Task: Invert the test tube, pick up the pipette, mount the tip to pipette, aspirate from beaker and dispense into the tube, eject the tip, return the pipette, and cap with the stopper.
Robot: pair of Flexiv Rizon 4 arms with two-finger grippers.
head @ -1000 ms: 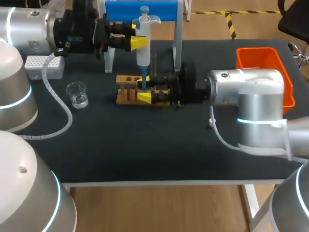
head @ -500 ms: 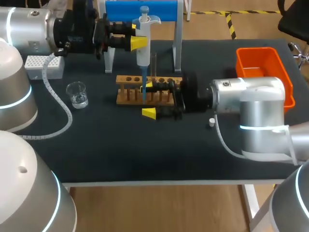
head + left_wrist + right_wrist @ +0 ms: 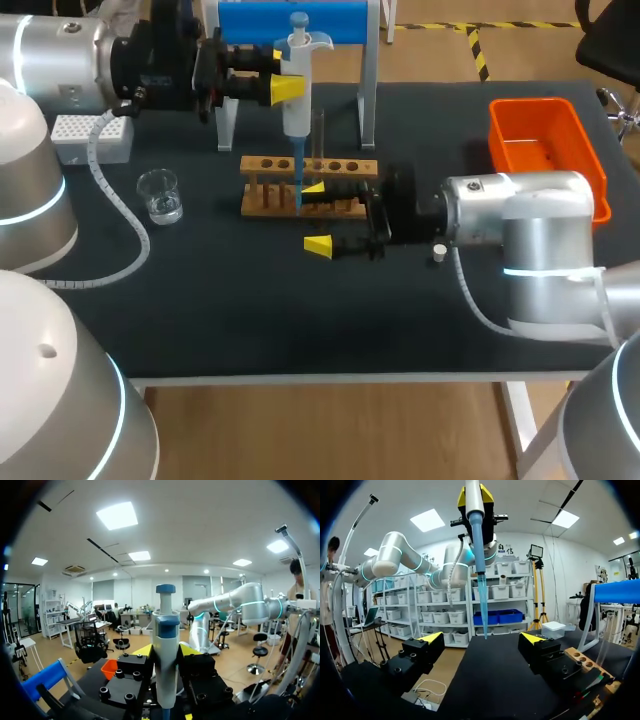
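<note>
The left tool is clamped on the pipette, holding it upright with its blue tip pointing down at the wooden rack on the worktop, while the right tool sits just beside the rack, fingers wide apart.

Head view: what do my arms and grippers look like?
The left arm and right arm are silver-white rounded cylinders with glowing light-blue rings. The left gripper and right gripper are black, blocky, with yellow wedge tips. A white cable trails from each arm.
</note>
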